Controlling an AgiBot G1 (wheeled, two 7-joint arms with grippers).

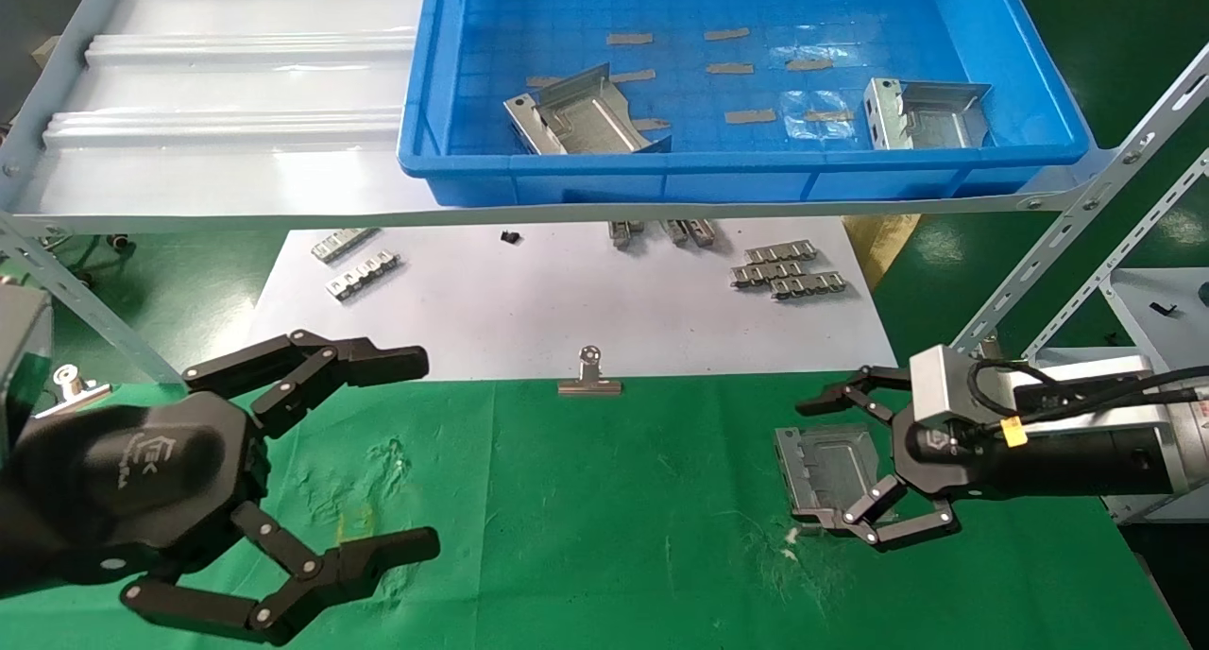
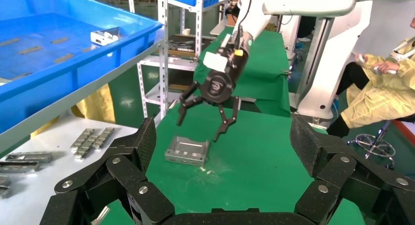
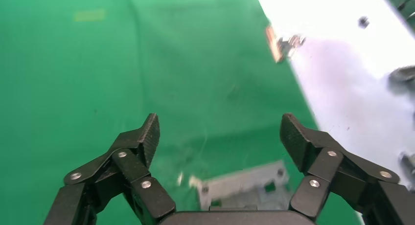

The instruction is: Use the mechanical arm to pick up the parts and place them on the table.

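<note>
One silvery part lies flat on the green table at the right. My right gripper is open just above it, its fingers spread to either side and not touching it. The left wrist view shows that gripper hanging over the part with a gap between them. From the right wrist the part shows low between the spread fingers. Two more parts lie in the blue bin. My left gripper is open and empty at the near left.
The bin sits on a pale ribbed shelf with slanted metal struts at the right. Behind the cloth a white sheet holds slotted strips and a binder clip. A person in yellow sits beyond the table.
</note>
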